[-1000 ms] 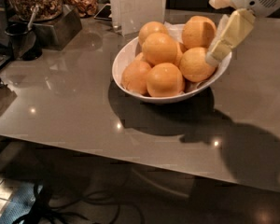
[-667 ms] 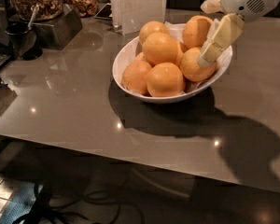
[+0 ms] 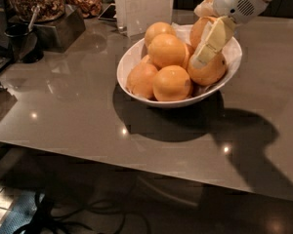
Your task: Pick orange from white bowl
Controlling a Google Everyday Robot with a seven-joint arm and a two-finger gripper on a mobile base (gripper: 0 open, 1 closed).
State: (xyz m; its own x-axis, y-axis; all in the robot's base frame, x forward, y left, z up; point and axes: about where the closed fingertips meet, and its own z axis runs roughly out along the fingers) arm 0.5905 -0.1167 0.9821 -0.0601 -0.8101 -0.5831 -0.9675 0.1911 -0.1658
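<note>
The white bowl (image 3: 132,62) sits on the grey counter, piled with several oranges. My gripper (image 3: 201,39) comes in from the top right and reaches down into the bowl's right side. Its jaws are open. One pale finger (image 3: 212,42) lies across the front of the back-right orange (image 3: 199,27), with its tip on the front-right orange (image 3: 210,72). The other finger (image 3: 204,7) shows behind the back-right orange, partly hidden. The top-middle orange (image 3: 167,50) and the front orange (image 3: 171,83) are apart from the gripper.
A white upright box (image 3: 144,6) stands just behind the bowl. Dark containers of nuts (image 3: 34,1) and a black cup (image 3: 20,40) stand at the back left. The counter's front edge (image 3: 136,160) runs across below the bowl, with floor and cables beneath.
My gripper has moved left and down into the bowl, so its front finger now lies against the right-hand oranges. The bowl and oranges have not moved.
</note>
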